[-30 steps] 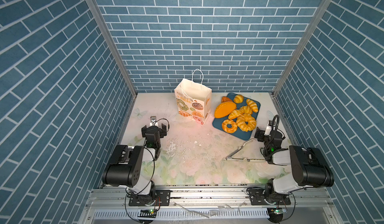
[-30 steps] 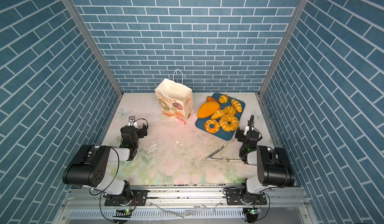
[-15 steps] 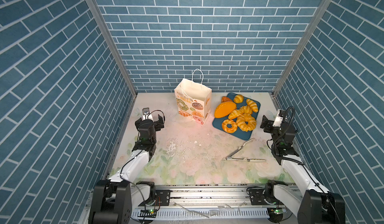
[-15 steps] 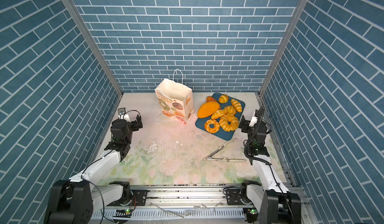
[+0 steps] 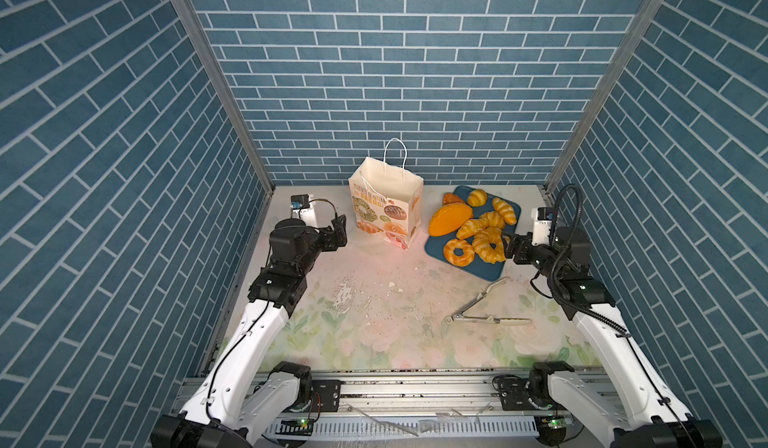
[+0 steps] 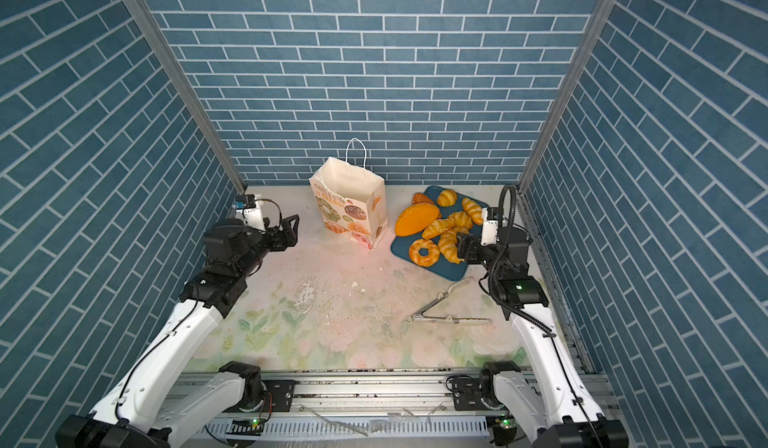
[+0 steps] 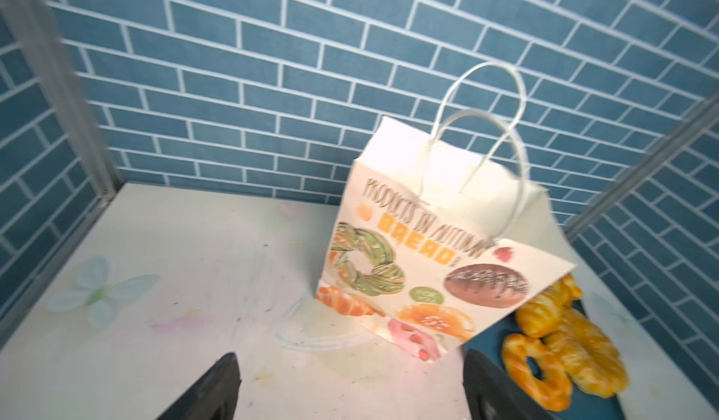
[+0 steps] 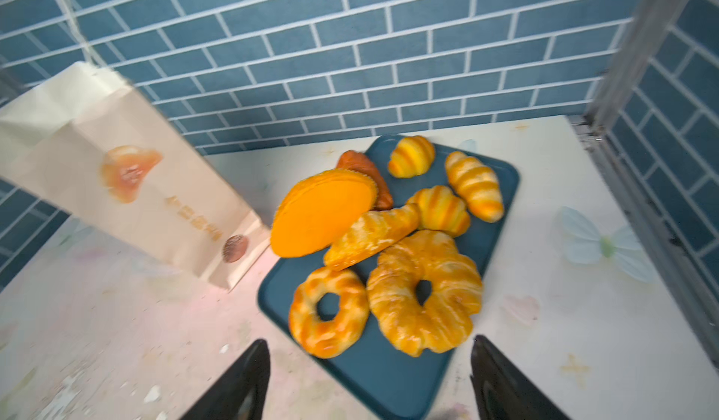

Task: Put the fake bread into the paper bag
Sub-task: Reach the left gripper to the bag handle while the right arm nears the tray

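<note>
The paper bag (image 5: pixel 386 205) stands upright and open-topped at the back middle, with bread pictures on its wide face (image 7: pixel 428 250). To its right the fake bread lies piled on a dark blue tray: a large oval loaf (image 5: pixel 449 219), croissants (image 8: pixel 472 184) and two ring doughnuts (image 8: pixel 328 313). My left gripper (image 5: pixel 340 232) hovers open and empty just left of the bag, and its fingertips frame the bag's base in the left wrist view (image 7: pixel 350 359). My right gripper (image 5: pixel 509 248) is open and empty at the tray's right edge, beside the larger ring doughnut (image 8: pixel 426 293).
The blue tray (image 5: pixel 484 270) lies slanted at the back right. Thin metal tongs (image 5: pixel 482 309) lie spread on the floral tabletop in front of it. White crumbs (image 5: pixel 345 296) dot the middle. Brick-patterned walls close in the back and both sides.
Both arms have unfolded from the front of the table and reached towards the back, the left gripper up to the bag and the right gripper up to the tray.
</note>
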Controlling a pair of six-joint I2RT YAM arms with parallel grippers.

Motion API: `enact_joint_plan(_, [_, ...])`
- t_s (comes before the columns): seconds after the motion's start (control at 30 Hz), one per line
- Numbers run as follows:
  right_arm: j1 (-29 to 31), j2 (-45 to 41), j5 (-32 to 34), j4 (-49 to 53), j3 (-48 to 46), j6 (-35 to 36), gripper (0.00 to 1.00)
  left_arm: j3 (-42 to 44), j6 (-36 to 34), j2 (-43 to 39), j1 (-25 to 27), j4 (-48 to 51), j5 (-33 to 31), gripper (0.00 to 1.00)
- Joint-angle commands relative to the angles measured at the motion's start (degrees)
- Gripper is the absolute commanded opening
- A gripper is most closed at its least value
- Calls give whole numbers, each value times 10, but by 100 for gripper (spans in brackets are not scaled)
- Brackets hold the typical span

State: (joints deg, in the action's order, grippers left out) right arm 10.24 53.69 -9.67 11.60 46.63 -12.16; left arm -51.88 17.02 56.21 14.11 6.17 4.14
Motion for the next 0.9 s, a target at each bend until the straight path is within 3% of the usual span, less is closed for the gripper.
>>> enact_joint_plan(0.0, [47, 22, -4, 59, 42, 11, 80, -49, 42, 24, 33, 36, 22, 90])
enact_joint_plan(0.2, [105, 56, 6, 54, 65, 21, 80, -146, 104, 118, 58, 34, 81, 90])
enact_joint_plan(0.43, [144, 67, 37, 66, 72, 35, 80, -235, 153, 210, 75, 37, 87, 87])
enact_joint_plan(0.67, [151, 46, 59, 75, 61, 42, 80, -278, 201, 267, 77, 42, 77, 70])
enact_joint_plan(0.87, [152, 29, 73, 93, 58, 52, 80, -275, 214, 281, 79, 32, 70, 50])
